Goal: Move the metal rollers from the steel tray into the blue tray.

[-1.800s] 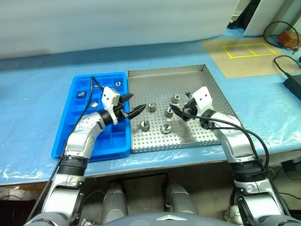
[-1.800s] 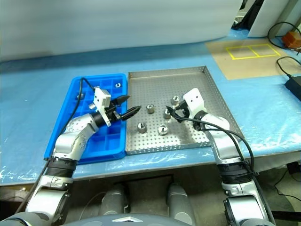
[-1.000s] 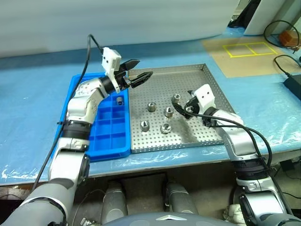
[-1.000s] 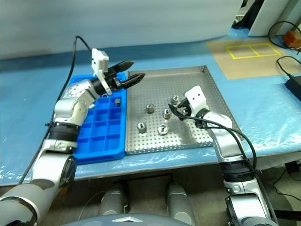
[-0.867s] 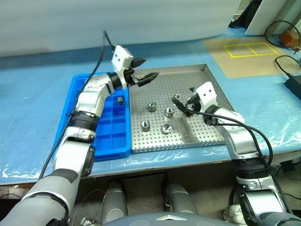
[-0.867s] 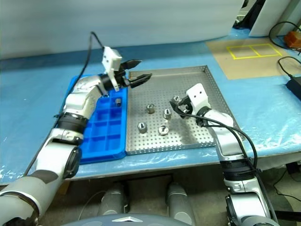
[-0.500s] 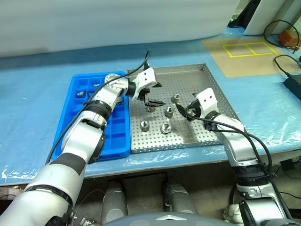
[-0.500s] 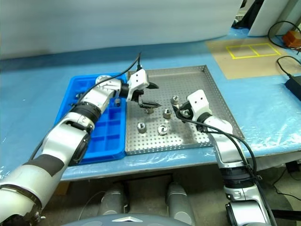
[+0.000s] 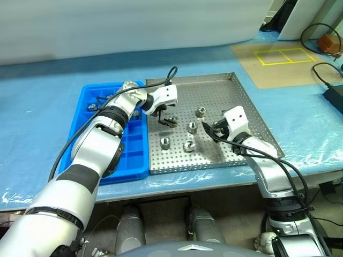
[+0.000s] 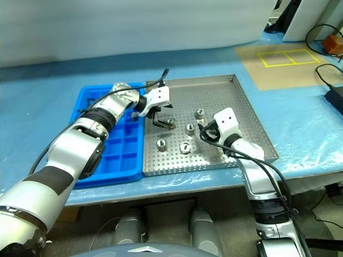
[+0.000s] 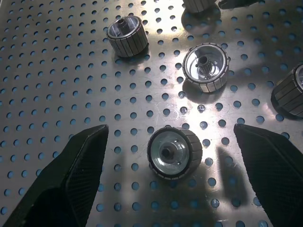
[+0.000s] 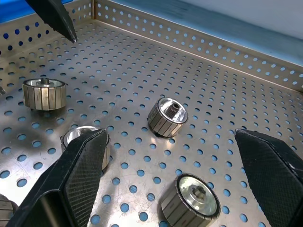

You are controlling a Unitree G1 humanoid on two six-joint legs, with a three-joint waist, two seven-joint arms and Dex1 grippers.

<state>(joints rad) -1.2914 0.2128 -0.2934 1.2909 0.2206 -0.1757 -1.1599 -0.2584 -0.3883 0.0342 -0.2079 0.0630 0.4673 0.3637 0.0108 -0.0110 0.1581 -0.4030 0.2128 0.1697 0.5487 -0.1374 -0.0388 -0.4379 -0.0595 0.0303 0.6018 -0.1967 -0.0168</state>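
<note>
Desk (image 9: 43, 101) under blue sheeting; taped yellow squares (image 9: 284, 56) on tan mat beyond. Steel tray (image 9: 236, 88) beside blue tray (image 9: 88, 134). Left gripper (image 9: 167, 121) spread wide, empty, one metal roller (image 11: 174, 152) between fingers (image 11: 71, 177). Right gripper (image 9: 208, 130) spread wide, empty, more rollers (image 12: 166, 116) ahead.

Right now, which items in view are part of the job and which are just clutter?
Job: shiny ribbed metal rollers; perforated steel tray; blue compartment tray; open left gripper; open right gripper.

Clutter: black cable; yellow tape; orange object.
</note>
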